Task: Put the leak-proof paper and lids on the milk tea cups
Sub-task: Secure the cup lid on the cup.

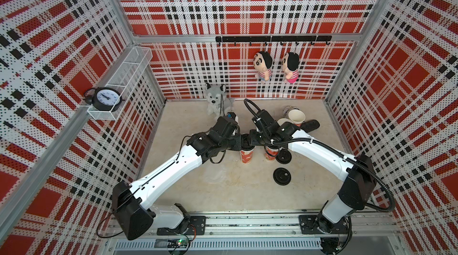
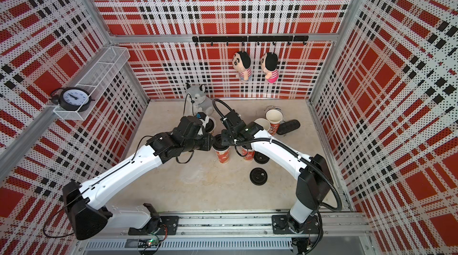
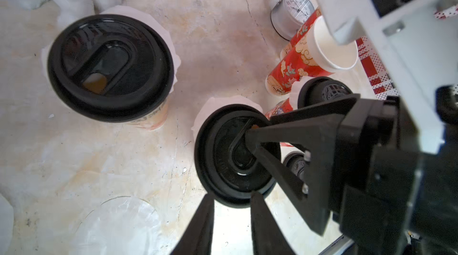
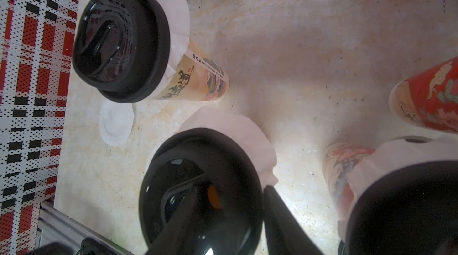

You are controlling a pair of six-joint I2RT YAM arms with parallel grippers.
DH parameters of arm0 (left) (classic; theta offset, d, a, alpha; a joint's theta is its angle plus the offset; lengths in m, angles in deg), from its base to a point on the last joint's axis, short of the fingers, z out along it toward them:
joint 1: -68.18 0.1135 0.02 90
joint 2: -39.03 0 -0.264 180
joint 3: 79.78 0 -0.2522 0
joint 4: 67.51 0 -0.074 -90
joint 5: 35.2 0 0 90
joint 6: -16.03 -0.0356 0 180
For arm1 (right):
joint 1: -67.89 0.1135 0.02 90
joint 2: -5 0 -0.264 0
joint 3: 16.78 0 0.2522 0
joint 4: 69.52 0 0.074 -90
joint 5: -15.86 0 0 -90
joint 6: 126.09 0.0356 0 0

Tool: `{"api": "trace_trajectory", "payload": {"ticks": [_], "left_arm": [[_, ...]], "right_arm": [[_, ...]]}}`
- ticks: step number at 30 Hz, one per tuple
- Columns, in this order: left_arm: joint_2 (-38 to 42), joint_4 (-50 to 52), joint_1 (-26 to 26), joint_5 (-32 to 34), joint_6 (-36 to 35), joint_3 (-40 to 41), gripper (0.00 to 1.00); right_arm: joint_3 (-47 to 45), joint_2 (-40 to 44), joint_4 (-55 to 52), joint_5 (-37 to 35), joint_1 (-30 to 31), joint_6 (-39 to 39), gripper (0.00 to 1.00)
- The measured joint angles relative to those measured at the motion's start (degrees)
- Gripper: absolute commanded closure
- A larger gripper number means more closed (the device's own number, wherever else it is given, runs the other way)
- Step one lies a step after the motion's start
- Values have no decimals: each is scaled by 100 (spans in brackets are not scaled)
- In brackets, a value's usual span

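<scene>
Your left gripper (image 3: 233, 194), half-spread and empty, hovers at the black round plastic lid (image 3: 218, 157); your right gripper (image 3: 251, 139), part open, pins it, likely seating whitish crinkly paper (image 3: 210, 108) on the red printed cup (image 1: 247, 158).

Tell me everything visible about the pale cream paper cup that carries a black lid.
The pale cream paper cup is tall and tapered, narrower at its foot, with dark lettering and a coloured picture on its side. It stands upright on the beige table. A black round plastic lid closes its mouth, and a thin whitish paper sheet sticks out, crinkled, under the lid.
</scene>
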Motion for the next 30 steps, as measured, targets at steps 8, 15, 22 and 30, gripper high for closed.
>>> {"api": "trace_trajectory", "payload": {"ticks": [8, 15, 22, 30], "left_arm": [[-138, -144, 181, -39, 160, 494, 75], [-229, -411, 234, -52, 267, 566, 75], [-234, -656, 282, -133, 308, 566, 74], [-363, -957, 328, -175, 328, 776, 76]], "right_arm": [[-63, 57, 9, 0, 0, 11, 57], [-203, 162, 63, 0, 0, 42, 57], [-315, 221, 160, 7, 0, 79, 57], [-393, 258, 225, 42, 0, 122, 57]]}}
